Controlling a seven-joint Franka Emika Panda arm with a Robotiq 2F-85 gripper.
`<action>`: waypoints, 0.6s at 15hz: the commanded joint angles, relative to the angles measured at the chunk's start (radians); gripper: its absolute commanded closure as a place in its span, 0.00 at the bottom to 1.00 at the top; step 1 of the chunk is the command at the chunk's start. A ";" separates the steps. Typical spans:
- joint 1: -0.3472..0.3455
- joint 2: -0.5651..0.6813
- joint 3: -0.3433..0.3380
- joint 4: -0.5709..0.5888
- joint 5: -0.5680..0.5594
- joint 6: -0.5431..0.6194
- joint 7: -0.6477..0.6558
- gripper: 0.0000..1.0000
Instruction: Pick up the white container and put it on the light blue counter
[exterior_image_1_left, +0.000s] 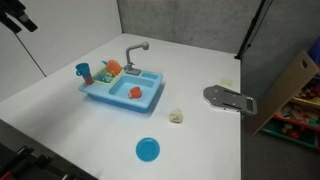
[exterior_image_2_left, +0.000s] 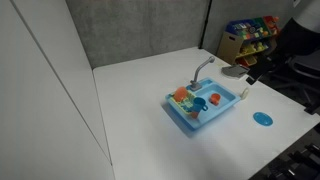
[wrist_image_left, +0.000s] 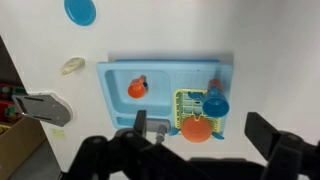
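The white container (exterior_image_1_left: 176, 116) is a tiny cream, elongated bottle lying on its side on the white table, between the round blue disc (exterior_image_1_left: 147, 150) and the grey metal plate (exterior_image_1_left: 228, 98). In the wrist view the container (wrist_image_left: 72, 66) lies left of the sink unit. The light blue counter (exterior_image_1_left: 100, 92) is the flat top of the toy sink unit; it also shows in an exterior view (exterior_image_2_left: 222, 108) and the wrist view (wrist_image_left: 115, 100). My gripper (wrist_image_left: 200, 128) is open and empty, high above the sink's near side and well away from the container.
The sink holds a grey faucet (exterior_image_1_left: 134, 50), an orange item in the basin (exterior_image_1_left: 135, 92), a small blue cup (exterior_image_1_left: 83, 72) and an orange dish in a yellow rack (wrist_image_left: 196, 127). A cardboard box and toy shelves (exterior_image_1_left: 295, 95) stand beyond the table edge.
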 joint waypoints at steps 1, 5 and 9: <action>0.029 0.005 -0.028 0.001 -0.018 -0.003 0.013 0.00; 0.027 0.005 -0.025 0.006 -0.021 -0.013 0.019 0.00; 0.035 0.019 -0.037 0.053 -0.018 -0.085 0.008 0.00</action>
